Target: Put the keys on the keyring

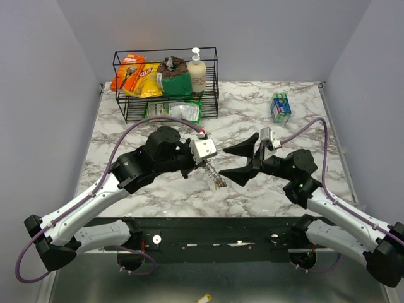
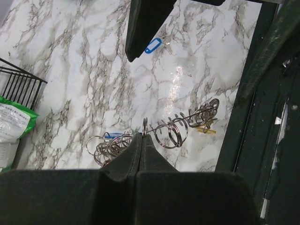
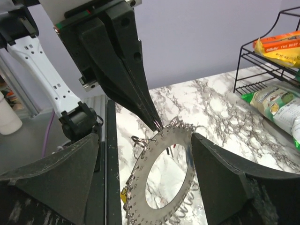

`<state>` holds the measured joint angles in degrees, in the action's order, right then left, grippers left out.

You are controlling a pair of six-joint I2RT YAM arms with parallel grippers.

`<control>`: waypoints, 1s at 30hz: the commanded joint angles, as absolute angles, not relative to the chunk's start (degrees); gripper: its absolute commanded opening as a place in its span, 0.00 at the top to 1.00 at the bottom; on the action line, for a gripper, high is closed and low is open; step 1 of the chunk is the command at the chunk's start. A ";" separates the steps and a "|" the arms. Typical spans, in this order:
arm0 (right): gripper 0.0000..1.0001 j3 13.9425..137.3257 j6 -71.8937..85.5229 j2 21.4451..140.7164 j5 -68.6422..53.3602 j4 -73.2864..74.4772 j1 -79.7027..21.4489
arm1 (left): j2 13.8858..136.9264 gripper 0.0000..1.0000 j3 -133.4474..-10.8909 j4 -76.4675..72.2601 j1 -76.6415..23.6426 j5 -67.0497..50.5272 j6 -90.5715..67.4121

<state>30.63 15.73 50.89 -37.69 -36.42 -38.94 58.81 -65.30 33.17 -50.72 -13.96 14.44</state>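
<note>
Two end effectors are logged, working outward from the grip.

Left end effector [image 2: 142, 139]: jaws fully closed, with the tips pinching the keyring [image 3: 174, 139] at its upper edge. Only the very tips are engaged.

Right end effector [image 1: 226, 163]: jaws spread wide and nothing held. In the right wrist view the keyring hangs between its fingers and is not touched by either.

Keyring position: it is held off the table [image 1: 246, 104], in front of the wire rack [image 1: 165, 85] and well apart from it, toward the arm bases. A string of small rings [image 2: 171, 132] trails from the pinch point. A yellow-tagged key [image 2: 206, 130] appears to be attached at its far end. A blue-tagged key [image 2: 152, 45] lies loose on the table, well apart from the rack and not yet on the keyring.

Risks noted (judgement):
- The keyring may pivot or slip in the tip-only pinch if it is nudged by a right finger.
- The hanging rings may swing or tangle and block the opening.
- The flat, thin loose key may be skidded across the smooth marble rather than lifted.
- The key may be threaded onto a small ring instead of the keyring.
</note>
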 commanded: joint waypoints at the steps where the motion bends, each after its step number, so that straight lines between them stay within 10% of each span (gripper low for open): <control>1: 0.14 32.16 13.62 52.38 -40.86 -34.89 -39.11 | 56.34 1.00 -64.51 31.99 -51.06 -19.05 18.36; 30: 0.56 36.47 19.51 61.78 -54.84 -41.92 -39.11 | 57.39 1.00 -65.13 28.39 -51.06 -29.35 17.84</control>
<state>34.57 18.04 60.53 -52.12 -39.24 -38.94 57.52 -63.75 32.32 -50.76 -26.89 18.44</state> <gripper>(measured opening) 0.449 0.009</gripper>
